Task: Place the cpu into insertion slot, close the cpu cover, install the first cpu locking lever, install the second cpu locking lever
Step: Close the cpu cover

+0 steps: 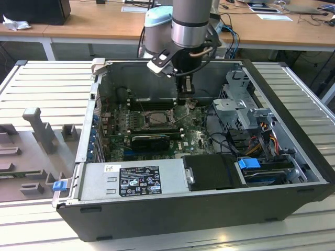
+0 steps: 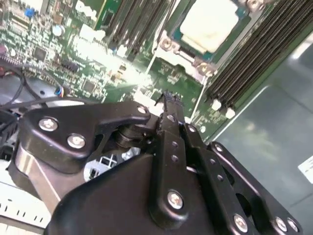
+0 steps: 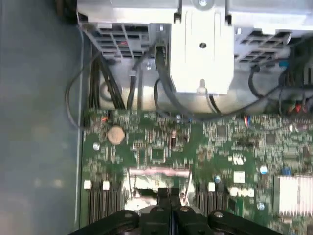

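The open computer case [image 1: 293, 172] lies on a slatted table with its green board facing up. In the second wrist view the cpu [image 2: 210, 22] shows its pale square face, seated in the insertion slot [image 1: 141, 119]. The silver cpu cover [image 2: 183, 58] lies framing the chip. My gripper [image 1: 186, 103] reaches down into the case, just to the exterior view's right of the slot, with its tip close above the board. In both wrist views its black fingers [image 2: 168, 105] are pressed together, and I see nothing between them. In the first wrist view the gripper [image 3: 168, 192] hovers at the slot's silver edge [image 3: 156, 171].
Long black memory slots [image 2: 244, 58] flank the socket. A silver drive cage [image 1: 238, 107] with cables stands at the exterior view's right, and a power supply [image 1: 131, 180] sits along the case's near wall. Grey fixtures [image 1: 34, 125] rest on the table at the left.
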Controlling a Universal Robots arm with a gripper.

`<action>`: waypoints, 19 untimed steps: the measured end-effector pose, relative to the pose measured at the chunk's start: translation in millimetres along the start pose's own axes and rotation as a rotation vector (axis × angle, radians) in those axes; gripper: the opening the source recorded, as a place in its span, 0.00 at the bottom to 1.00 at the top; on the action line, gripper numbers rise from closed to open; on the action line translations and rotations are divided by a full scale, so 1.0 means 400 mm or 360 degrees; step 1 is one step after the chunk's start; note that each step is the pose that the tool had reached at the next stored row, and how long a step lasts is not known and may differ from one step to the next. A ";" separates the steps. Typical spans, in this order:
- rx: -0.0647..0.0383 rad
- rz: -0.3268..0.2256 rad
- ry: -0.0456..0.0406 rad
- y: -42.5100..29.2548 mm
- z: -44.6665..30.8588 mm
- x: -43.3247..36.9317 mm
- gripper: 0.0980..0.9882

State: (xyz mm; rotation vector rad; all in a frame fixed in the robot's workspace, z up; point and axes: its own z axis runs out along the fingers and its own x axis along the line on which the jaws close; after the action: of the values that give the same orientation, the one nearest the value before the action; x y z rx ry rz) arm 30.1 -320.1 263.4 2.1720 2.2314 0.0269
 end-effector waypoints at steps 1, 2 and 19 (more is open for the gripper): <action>0.0000 0.0000 0.0000 0.003 0.005 0.000 0.01; 0.0000 0.0000 0.0000 0.010 0.011 0.000 0.01; 0.0065 0.0000 0.0023 0.099 0.049 0.008 0.01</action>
State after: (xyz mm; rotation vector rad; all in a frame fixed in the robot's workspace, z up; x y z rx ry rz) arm 70.2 -315.8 244.9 2.1991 2.2592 -0.0028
